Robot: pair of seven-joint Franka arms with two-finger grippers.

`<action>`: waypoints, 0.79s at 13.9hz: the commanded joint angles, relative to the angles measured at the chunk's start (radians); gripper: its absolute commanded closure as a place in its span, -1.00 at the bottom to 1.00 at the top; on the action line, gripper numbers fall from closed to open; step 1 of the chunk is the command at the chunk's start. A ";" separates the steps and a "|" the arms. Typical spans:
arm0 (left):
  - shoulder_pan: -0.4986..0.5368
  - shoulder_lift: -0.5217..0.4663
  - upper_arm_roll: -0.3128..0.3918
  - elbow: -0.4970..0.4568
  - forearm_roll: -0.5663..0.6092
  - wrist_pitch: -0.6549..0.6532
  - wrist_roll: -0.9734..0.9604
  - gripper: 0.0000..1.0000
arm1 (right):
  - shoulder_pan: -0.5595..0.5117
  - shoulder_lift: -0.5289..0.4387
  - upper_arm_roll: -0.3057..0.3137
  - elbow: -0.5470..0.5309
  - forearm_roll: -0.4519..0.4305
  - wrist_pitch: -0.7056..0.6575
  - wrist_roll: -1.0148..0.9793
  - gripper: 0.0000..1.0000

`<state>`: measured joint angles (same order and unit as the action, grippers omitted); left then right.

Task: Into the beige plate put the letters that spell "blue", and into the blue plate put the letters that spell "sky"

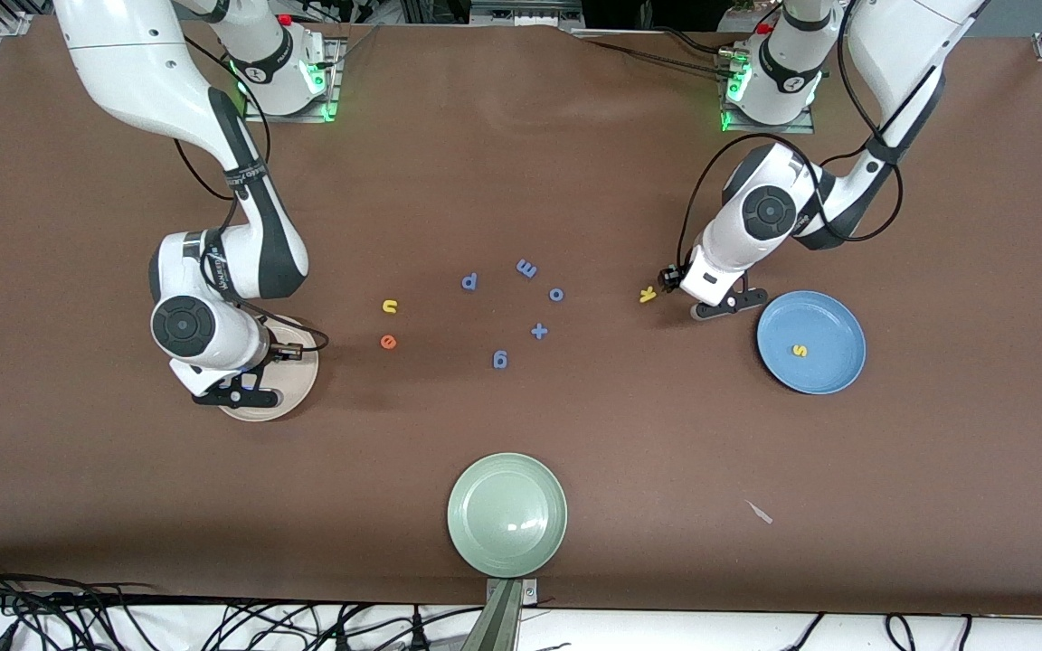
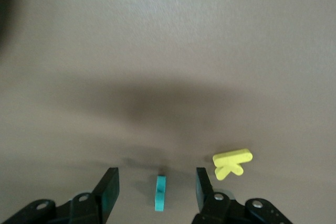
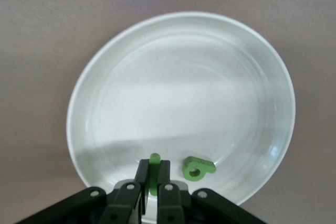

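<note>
Letters for "blue" are split up: the right gripper (image 3: 153, 192) hangs over the beige plate (image 3: 131, 66) with its fingers pinched shut on the thin green bar "l" (image 3: 154, 169), which stands upright between them. Just beside those fingertips the dark green "b" (image 3: 198, 168) lies flat in the plate. In the front view the right gripper (image 1: 236, 391) covers much of that plate (image 1: 299, 375), which sits at the right arm's end of the table. The yellow "u" (image 1: 389, 307) and the orange "e" (image 1: 387, 342) lie on the bare table near the plate, toward the middle, the "e" nearer to the front camera than the "u".

Over at the left arm's end, the left gripper (image 2: 155, 195) is down at the table with its fingers apart, one on each side of the small teal "y" (image 2: 160, 192), which stands on edge in the gap without touching either finger. The yellow "k" (image 2: 232, 162) lies flat just outside one finger. From the front, the left gripper (image 1: 671, 277) sits beside the "k" (image 1: 648, 294), close to the blue plate (image 1: 833, 371), and the yellow "s" (image 1: 799, 350) lies in that plate.

Several blue letters and a plus sign (image 1: 538, 331) are scattered mid-table, and a pale green plate (image 1: 506, 514) rests nearest the front camera
</note>
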<state>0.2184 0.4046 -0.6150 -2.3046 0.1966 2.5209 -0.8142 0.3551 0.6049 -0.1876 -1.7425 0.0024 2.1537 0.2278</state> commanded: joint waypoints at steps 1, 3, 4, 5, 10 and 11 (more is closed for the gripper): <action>-0.011 -0.012 -0.002 -0.021 0.043 0.013 -0.013 -0.22 | -0.004 -0.030 -0.001 -0.031 0.043 0.011 -0.016 0.31; -0.013 0.002 -0.002 -0.021 0.065 0.013 -0.005 -0.17 | -0.004 -0.030 -0.001 -0.022 0.062 0.000 -0.012 0.18; -0.011 0.020 -0.003 -0.021 0.090 0.013 -0.005 -0.17 | -0.004 -0.033 0.002 -0.020 0.062 0.000 -0.004 0.17; -0.011 0.028 -0.003 -0.021 0.095 0.013 -0.005 -0.16 | -0.002 -0.037 0.007 -0.019 0.062 -0.001 0.001 0.17; -0.013 0.029 -0.003 -0.021 0.095 0.013 -0.006 -0.10 | 0.004 -0.042 0.010 -0.012 0.082 -0.003 0.028 -0.44; -0.013 0.029 -0.005 -0.021 0.095 0.012 -0.010 0.02 | 0.005 -0.043 0.010 -0.011 0.082 -0.003 0.031 -0.44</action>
<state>0.2044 0.4356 -0.6156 -2.3226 0.2595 2.5221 -0.8136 0.3585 0.5819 -0.1824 -1.7428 0.0705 2.1538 0.2418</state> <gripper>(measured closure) 0.441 0.374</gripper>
